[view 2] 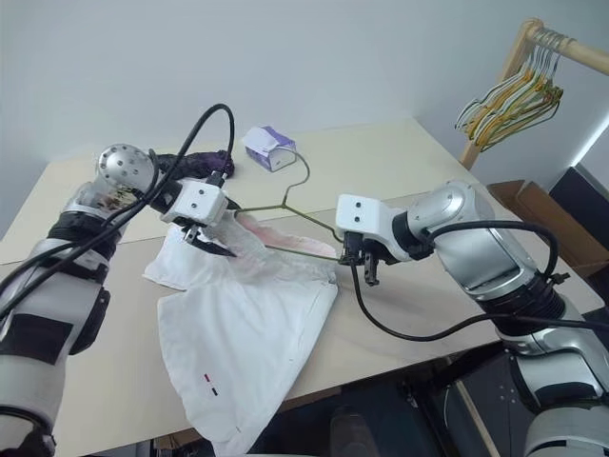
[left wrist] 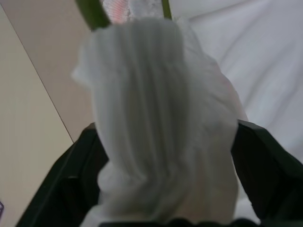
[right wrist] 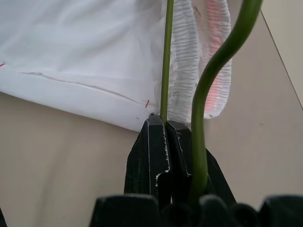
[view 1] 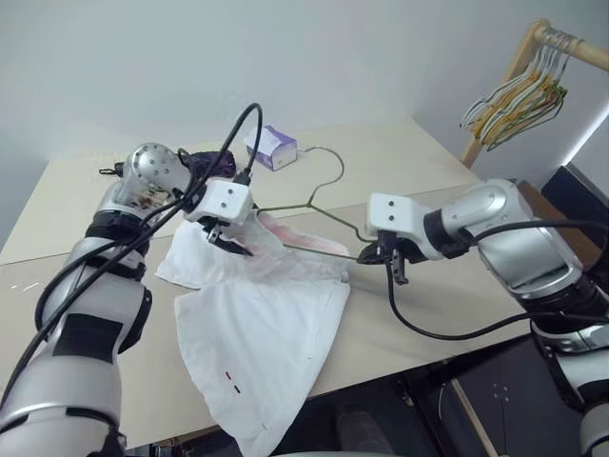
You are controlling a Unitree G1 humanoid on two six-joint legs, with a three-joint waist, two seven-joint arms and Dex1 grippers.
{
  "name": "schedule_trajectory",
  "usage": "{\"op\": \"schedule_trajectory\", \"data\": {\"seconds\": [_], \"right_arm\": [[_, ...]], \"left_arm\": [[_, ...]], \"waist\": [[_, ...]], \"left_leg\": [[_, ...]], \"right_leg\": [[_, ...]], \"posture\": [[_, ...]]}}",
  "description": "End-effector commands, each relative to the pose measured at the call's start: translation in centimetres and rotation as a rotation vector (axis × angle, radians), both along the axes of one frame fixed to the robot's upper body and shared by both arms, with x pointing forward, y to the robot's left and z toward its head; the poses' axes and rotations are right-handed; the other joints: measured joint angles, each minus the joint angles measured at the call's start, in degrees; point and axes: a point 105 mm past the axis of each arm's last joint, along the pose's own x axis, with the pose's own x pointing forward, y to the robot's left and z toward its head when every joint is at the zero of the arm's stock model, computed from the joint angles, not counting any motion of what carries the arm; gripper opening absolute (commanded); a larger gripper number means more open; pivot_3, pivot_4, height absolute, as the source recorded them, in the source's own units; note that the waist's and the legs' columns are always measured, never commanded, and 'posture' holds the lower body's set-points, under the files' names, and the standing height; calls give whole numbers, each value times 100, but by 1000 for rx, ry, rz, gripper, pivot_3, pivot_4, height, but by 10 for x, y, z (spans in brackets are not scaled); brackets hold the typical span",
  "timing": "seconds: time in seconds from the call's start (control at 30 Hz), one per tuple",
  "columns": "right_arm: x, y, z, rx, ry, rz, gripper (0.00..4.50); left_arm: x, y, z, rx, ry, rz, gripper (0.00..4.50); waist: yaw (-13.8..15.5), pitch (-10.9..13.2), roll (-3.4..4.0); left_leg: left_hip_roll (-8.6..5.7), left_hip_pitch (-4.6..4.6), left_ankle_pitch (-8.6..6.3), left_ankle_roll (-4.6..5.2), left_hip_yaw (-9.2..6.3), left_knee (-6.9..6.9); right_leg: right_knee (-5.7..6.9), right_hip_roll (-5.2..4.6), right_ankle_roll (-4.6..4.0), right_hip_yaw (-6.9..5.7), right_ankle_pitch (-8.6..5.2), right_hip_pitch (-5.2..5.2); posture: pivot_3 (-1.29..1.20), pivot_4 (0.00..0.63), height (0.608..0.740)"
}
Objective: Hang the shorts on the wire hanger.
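The white shorts point(view 1: 266, 333) lie spread on the table, legs toward the front edge, with tiny red and black marks near the hem. Their gathered waistband with pink lining point(view 1: 285, 230) is pushed up along the wire hanger point(view 1: 340, 171). The hanger is held up at its right corner, its hook pointing to the back of the table. My left gripper point(view 1: 233, 246) is at the waistband's left end; in the left wrist view a bunch of the white fabric point(left wrist: 161, 118) stands between its open black fingers point(left wrist: 71, 179). My right gripper point(right wrist: 164, 120) is shut on the hanger's right corner, the thin wire point(right wrist: 166, 56) running out from between the fingertips.
A small white-and-purple tissue box point(view 1: 271, 148) sits behind the hanger's hook, and a dark purple bundle point(view 1: 205, 162) lies behind my left arm. A wooden rack with bunched pale hangers point(view 1: 519, 100) stands at the far right, beyond the beige table point(view 1: 428, 162).
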Motion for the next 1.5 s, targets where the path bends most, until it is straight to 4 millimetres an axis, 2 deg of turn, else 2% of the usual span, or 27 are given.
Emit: {"op": "schedule_trajectory", "data": {"seconds": [0.03,0.3,0.5,0.6,0.63,0.67,0.8,0.87,0.97,1.0,1.07,1.17,1.27,1.5], "right_arm": [[-4,6,14,19,-42,32,0],[-5,4,17,38,-28,18,0],[-5,4,17,57,-59,29,0],[1,-4,14,57,-95,-18,732],[4,-9,16,76,-101,-55,1222],[8,-15,19,97,-109,-96,1378],[16,-53,26,165,-137,-282,2759],[11,-70,26,185,-133,-340,3312],[-7,-92,16,226,-84,-399,4355],[-12,-95,13,237,-72,-409,4471],[-23,-92,-1,284,-17,-405,4471],[-27,-82,-16,370,45,-432,4471],[-24,-70,-30,436,85,-471,4471],[-10,-21,-50,628,185,-487,4471]], "left_arm": [[3,-3,12,-31,-37,-6,2517],[-1,4,8,-42,-10,-4,23],[-2,4,12,-107,8,16,23],[-5,7,11,-124,26,30,0],[-6,9,11,-137,39,42,0],[-7,11,10,-151,53,55,0],[-10,19,9,-204,93,107,0],[-12,22,8,-225,102,125,0],[-15,23,11,-287,118,158,0],[-16,23,11,-299,119,163,0],[-17,23,12,-319,121,179,0],[-19,24,10,-327,123,194,0],[-20,24,9,-320,118,197,0],[-19,25,13,-338,112,217,0]], "waist": [[-14,0,0],[-35,0,0],[-44,0,0],[-62,0,0],[-76,0,0],[-84,0,0],[-90,0,0],[-84,0,0],[-55,-1,1],[-54,-5,8],[-88,-8,15],[-127,-15,5],[-119,-17,5],[-115,-18,7]], "left_leg": [[0,-3,0,0,0,0],[0,-2,0,1,0,0],[1,-3,-1,2,-2,1],[1,-2,-1,2,-2,2],[1,-2,-1,2,-2,2],[1,-2,-1,2,-3,2],[1,-3,-2,3,-4,2],[1,-4,-2,3,-9,2],[1,-8,-3,5,-12,3],[1,-5,-4,7,-12,3],[-1,0,-6,11,-2,4],[11,16,-3,5,-4,2],[6,18,3,7,-4,3],[5,14,2,8,-7,0]], "right_leg": [[0,0,0,0,0,-2],[0,-1,0,1,0,-1],[0,-2,1,2,0,-2],[1,-2,1,2,0,-2],[2,-3,1,3,0,-2],[4,-2,1,3,0,-2],[5,-5,2,5,1,-1],[4,-4,3,4,1,2],[1,-5,4,3,2,3],[2,-7,5,5,2,5],[3,-10,7,13,1,7],[-4,4,6,14,1,16],[-5,-5,6,19,2,20],[6,-2,6,18,2,13]], "posture": [[-203,0,740],[-207,0,740],[-216,0,740],[-224,0,740],[-225,0,740],[-227,0,740],[-225,0,740],[-222,0,740],[-218,0,740],[-217,0,740],[-214,0,740],[-205,0,740],[-201,0,740],[-181,0,740]]}}
